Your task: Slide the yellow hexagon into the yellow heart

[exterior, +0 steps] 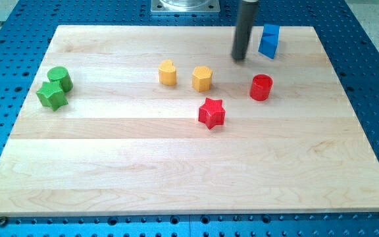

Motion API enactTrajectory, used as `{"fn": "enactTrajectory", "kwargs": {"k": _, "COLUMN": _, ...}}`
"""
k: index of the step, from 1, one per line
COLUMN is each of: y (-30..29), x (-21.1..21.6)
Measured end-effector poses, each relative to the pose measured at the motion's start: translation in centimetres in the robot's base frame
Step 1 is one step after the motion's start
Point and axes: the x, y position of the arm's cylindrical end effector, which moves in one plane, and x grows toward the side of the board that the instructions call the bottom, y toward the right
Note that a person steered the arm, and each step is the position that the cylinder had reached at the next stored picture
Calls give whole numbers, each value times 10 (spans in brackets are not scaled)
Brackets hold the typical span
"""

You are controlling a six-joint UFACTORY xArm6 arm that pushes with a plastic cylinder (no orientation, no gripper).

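Yellow plastic hexagon block [202,78] sits near the middle of the pale wooden board [176,171], just to the view's right of the yellow plastic heart block [168,72], a small gap between them. My tip [239,58], a bare dark rod with no claw to open or close, stands up and to the view's right of the hexagon, beside the blue block [268,41] and above the red cylinder [261,87].

No text, label, brand, number or sign can be read anywhere in the camera view, neither on the wooden surface [176,164] nor on any of the coloured blocks.
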Motion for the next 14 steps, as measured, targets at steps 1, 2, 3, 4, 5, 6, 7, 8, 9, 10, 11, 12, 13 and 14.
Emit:
{"fn": "enactTrajectory", "kwargs": {"k": 1, "y": -14, "x": 30}}
{"fn": "enactTrajectory", "kwargs": {"k": 2, "y": -15, "x": 52}}
{"fn": "enactTrajectory", "kwargs": {"k": 3, "y": -77, "x": 54}}
{"fn": "enactTrajectory", "kwargs": {"k": 4, "y": -143, "x": 54}}
{"fn": "enactTrajectory", "kwargs": {"k": 5, "y": -137, "x": 71}}
{"fn": "enactTrajectory", "kwargs": {"k": 6, "y": -79, "x": 77}}
{"fn": "enactTrajectory", "kwargs": {"k": 7, "y": -47, "x": 90}}
{"fn": "enactTrajectory", "kwargs": {"k": 8, "y": -41, "x": 77}}
{"fn": "enactTrajectory", "kwargs": {"k": 9, "y": -1, "x": 73}}
{"fn": "enactTrajectory", "kwargs": {"k": 10, "y": 27, "x": 89}}
{"fn": "enactTrajectory", "kwargs": {"k": 11, "y": -7, "x": 122}}
{"fn": "enactTrajectory", "kwargs": {"k": 12, "y": -51, "x": 127}}
{"fn": "enactTrajectory", "kwargs": {"k": 13, "y": -76, "x": 133}}
{"fn": "enactTrajectory", "kwargs": {"k": 14, "y": -82, "x": 142}}
